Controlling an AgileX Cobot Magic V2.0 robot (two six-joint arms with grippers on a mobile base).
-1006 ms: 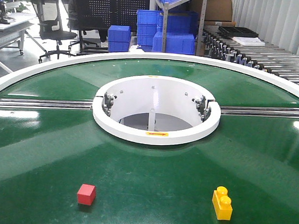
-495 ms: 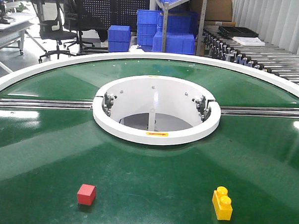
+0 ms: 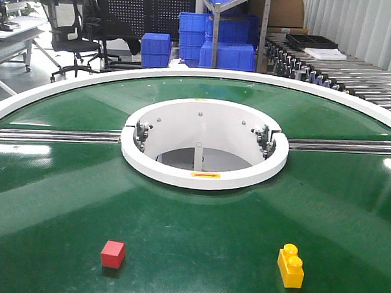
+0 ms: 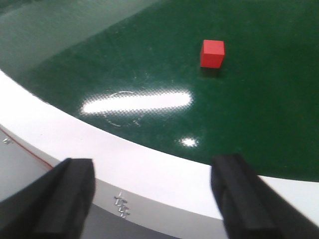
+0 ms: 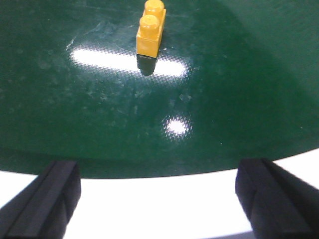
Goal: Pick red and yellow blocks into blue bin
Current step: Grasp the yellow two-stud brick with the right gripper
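Observation:
A small red cube lies on the green round table at the near left; it also shows in the left wrist view. A yellow brick with two studs lies at the near right; it also shows in the right wrist view. My left gripper is open and empty over the table's white rim, well short of the cube. My right gripper is open and empty over the white rim, short of the yellow brick. The wide blue bin is out of view.
A white ring surrounds a round hole in the table's middle, with metal rails running left and right. Blue crates, a shelf, office chairs and a roller conveyor stand beyond the table.
The red cube has not moved; the yellow brick looks unmoved. A person in the background has shifted.

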